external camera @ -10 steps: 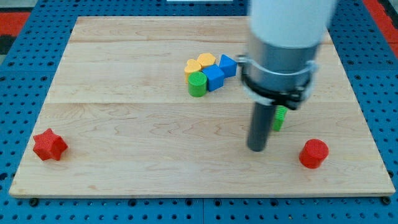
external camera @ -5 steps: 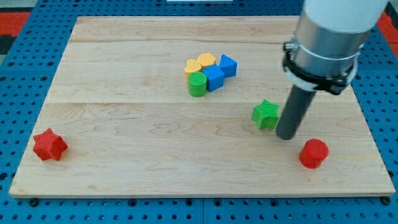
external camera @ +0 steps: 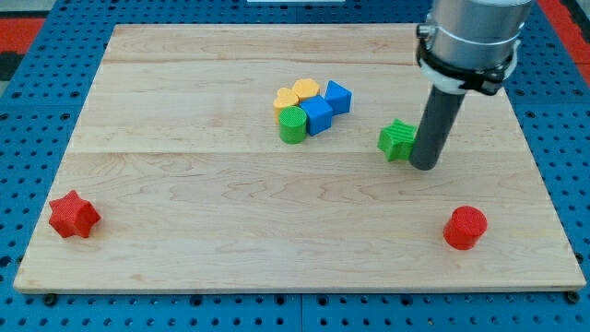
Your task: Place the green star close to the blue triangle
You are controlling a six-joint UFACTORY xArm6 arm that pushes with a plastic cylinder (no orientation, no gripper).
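Jaws are absent on this rig: the arm ends in a plain dark rod, so nothing is clamped or held, and my tip rests on the board just at the view's right of the green star, touching it or very nearly so; I cannot confirm contact from this angle. That star lies right of the board's centre, well apart from the cluster at the view's upper middle. That cluster holds a blue block at its right end, which I take to be the blue triangle named in the task, though its shape is not crisp, along with a second blue block, a green cylinder, and two yellow-orange blocks whose shapes read roughly as a heart and a hexagon. A red star sits near the view's lower left corner and a red cylinder near the lower right; neither obstructs the route. Assessment: the task is not complete, since open board separates star from triangle. My tip stands on the correct side for a push toward the view's left and slightly upward. Remaining work, in my judgement, is one sustained shove along that line, stopping short of scattering the cluster.
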